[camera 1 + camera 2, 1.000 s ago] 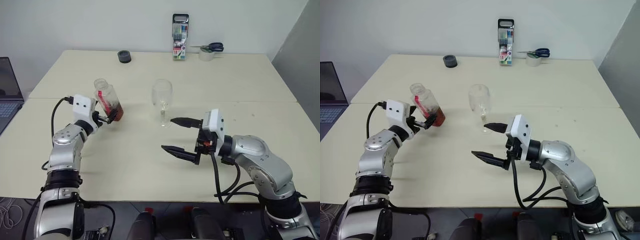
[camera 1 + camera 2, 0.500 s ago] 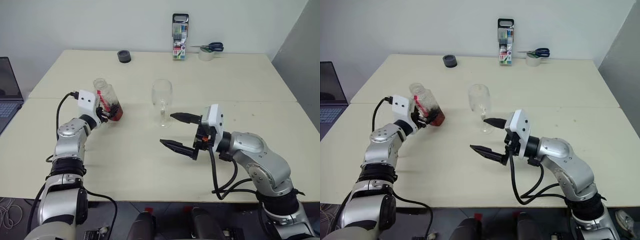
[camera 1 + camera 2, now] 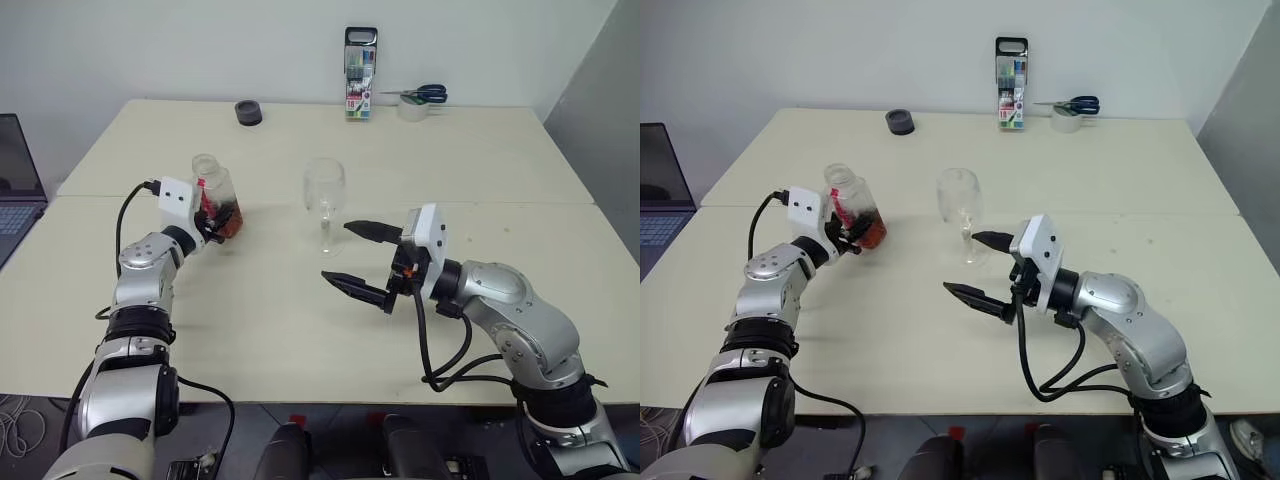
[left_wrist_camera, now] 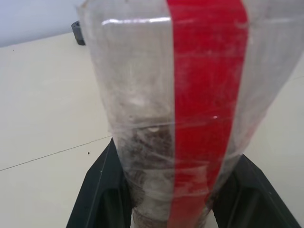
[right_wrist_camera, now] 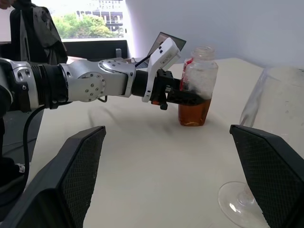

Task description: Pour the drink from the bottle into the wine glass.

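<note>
The bottle (image 3: 214, 190), clear plastic with a red-and-white label and an open mouth, stands nearly upright at the table's left, its base seemingly on the tabletop. The reddish-brown drink (image 3: 229, 219) fills its lower part. My left gripper (image 3: 212, 226) is shut on the bottle's lower half; in the left wrist view the black fingers (image 4: 100, 189) flank the bottle (image 4: 190, 95). The empty wine glass (image 3: 324, 196) stands upright at the table's middle. Just right of its stem, my right gripper (image 3: 337, 252) is open and empty, pointing left. The right wrist view shows the bottle (image 5: 197, 88) and the wine glass (image 5: 273, 109).
An upright marker pen case (image 3: 360, 88), a roll of tape (image 3: 412, 108) with scissors on it and a small dark round object (image 3: 248, 113) sit along the far edge. A laptop (image 3: 15, 190) lies at the left. A seam crosses the table (image 3: 480, 160).
My left gripper has closed on the bottle, which was leaning and now stands nearly upright. The right gripper has stayed open near the glass.
</note>
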